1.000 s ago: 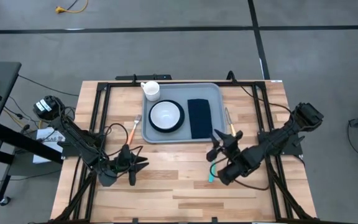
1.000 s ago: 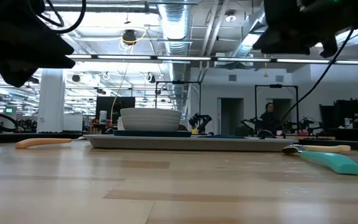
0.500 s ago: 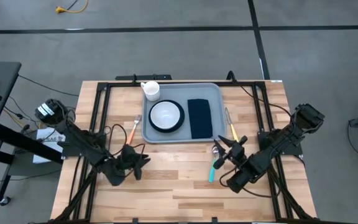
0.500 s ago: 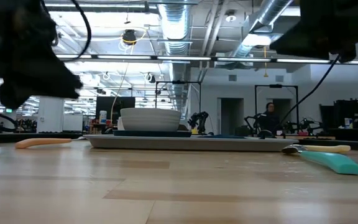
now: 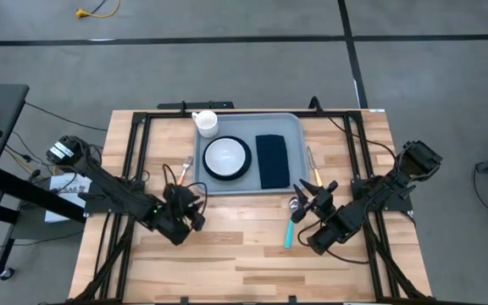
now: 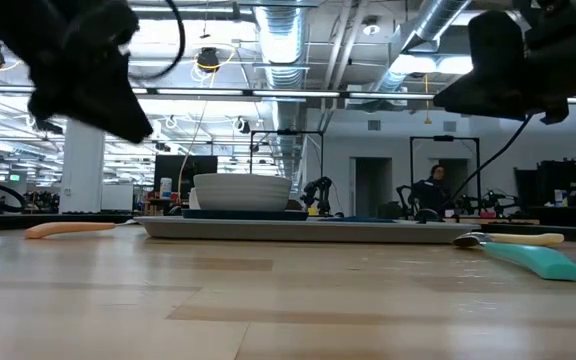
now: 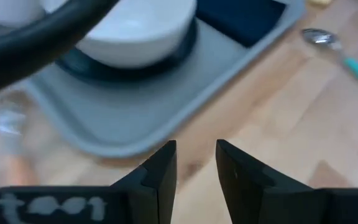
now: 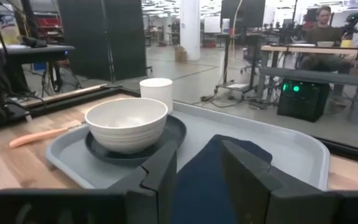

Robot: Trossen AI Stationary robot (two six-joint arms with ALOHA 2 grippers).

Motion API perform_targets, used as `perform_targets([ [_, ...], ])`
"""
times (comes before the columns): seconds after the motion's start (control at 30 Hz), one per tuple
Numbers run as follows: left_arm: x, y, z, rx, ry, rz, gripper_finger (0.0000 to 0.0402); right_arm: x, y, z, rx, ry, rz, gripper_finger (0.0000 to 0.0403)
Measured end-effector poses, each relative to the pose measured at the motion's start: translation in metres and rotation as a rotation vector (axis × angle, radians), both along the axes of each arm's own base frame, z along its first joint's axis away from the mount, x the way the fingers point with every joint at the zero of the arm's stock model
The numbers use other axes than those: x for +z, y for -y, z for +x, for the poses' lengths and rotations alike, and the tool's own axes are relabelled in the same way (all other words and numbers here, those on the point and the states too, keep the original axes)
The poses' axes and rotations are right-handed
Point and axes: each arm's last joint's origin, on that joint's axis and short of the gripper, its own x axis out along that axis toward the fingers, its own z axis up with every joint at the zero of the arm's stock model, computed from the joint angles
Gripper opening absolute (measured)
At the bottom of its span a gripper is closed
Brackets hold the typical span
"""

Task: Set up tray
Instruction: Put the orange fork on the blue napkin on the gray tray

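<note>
The grey-blue tray [image 5: 248,182] lies at the table's far middle. On it are a white bowl [image 5: 227,157] on a dark plate, a white mug [image 5: 206,124] and a navy napkin [image 5: 271,161]. My left gripper [image 5: 191,196] hovers open just off the tray's near left corner, its fingers [image 7: 160,171] above bare wood, facing the tray [image 7: 123,118]. My right gripper [image 5: 316,199] hovers open off the near right corner, looking across the napkin [image 8: 210,165] at the bowl [image 8: 127,121]. Both hang above the table in the low view.
An orange-handled fork [image 5: 180,175] lies on the wood left of the tray. A yellow-handled knife [image 5: 314,174] lies to its right, with a teal-handled spoon [image 5: 292,224] nearer, under my right arm. The near half of the table is bare wood. A person sits far off [image 8: 323,25].
My left gripper has swung from the near left of the table toward the far edge, up to the tray's near left corner, turning as it went. My right gripper has shifted a little toward the right edge. Nothing on the table has moved.
</note>
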Motion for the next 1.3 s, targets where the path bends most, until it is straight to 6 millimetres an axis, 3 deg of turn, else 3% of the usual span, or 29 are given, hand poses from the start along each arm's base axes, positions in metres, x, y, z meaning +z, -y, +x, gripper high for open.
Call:
perform_targets([
  [0.13, 0.030, -0.004, -0.005, 0.064, -0.103, 0.099, 0.0100, 0.000, 0.000, 0.000, 0.000, -0.001, -0.001, 0.0116],
  [0.27, 0.039, -0.012, -0.016, 0.131, -0.200, 0.153, 0.0100, 0.000, 0.000, 0.000, 0.000, -0.001, -0.001, 0.0116],
  [0.73, -0.014, -0.038, -0.045, 0.323, -0.388, 0.050, 0.0108, 0.000, 0.000, 0.000, 0.000, -0.001, -0.001, 0.0116],
  [0.97, -0.029, -0.043, -0.037, 0.284, -0.352, -0.003, 0.0138, 0.000, 0.000, 0.000, 0.000, -0.001, 0.000, 0.0116],
  [1.3, -0.031, -0.057, -0.029, 0.300, -0.415, -0.087, 0.0184, 0.000, 0.000, 0.000, 0.000, 0.001, 0.001, 0.0116],
])
